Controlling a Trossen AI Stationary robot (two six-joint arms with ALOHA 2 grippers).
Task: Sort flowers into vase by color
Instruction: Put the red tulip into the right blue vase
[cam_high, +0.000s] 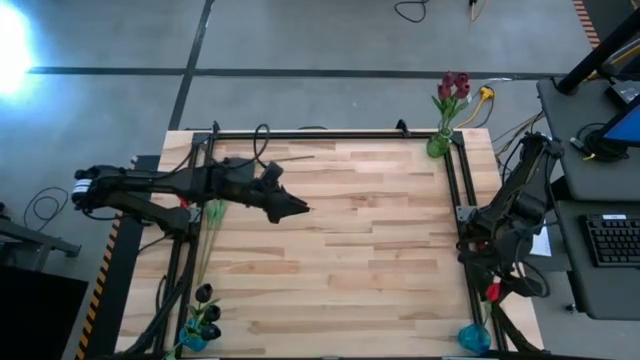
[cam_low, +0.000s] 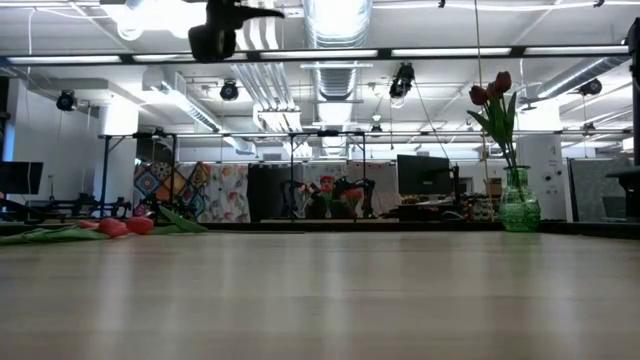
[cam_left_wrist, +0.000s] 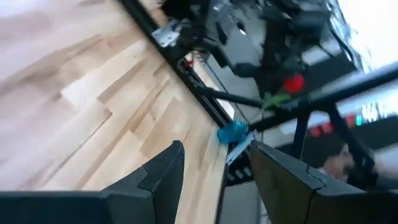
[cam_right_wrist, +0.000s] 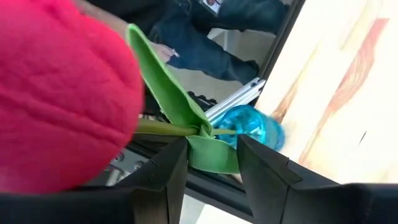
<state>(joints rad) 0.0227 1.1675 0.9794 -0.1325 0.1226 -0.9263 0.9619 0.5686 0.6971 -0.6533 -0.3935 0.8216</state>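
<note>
My right gripper (cam_right_wrist: 211, 163) is at the table's near right corner, part open at a bright red flower (cam_high: 492, 291) whose head (cam_right_wrist: 59, 93) fills its wrist view, above a blue vase (cam_high: 474, 337). My left gripper (cam_high: 296, 208) hangs open and empty over the table's left half, high at the low view's top (cam_low: 225, 25). A green vase (cam_high: 438, 145) at the far right corner holds maroon flowers (cam_low: 490, 90). A second blue vase (cam_high: 193, 336) at the near left corner holds near-black flowers (cam_high: 205, 300). Red flowers (cam_low: 125, 226) lie flat along the left edge. My right gripper has let go of the red flower, its two fingers apart by the green stem and leaf base (cam_right_wrist: 208, 149), just below the head. The flower stands in the blue vase (cam_right_wrist: 255, 127). Its lower stem shows, running into the vase.
Black rails frame the wooden table (cam_high: 340, 250) on its left, far and right sides. A desk with a keyboard (cam_high: 612, 240) stands to the right of the table. A person (cam_right_wrist: 186, 31) is close beyond the near right corner. The table's middle holds no objects.
</note>
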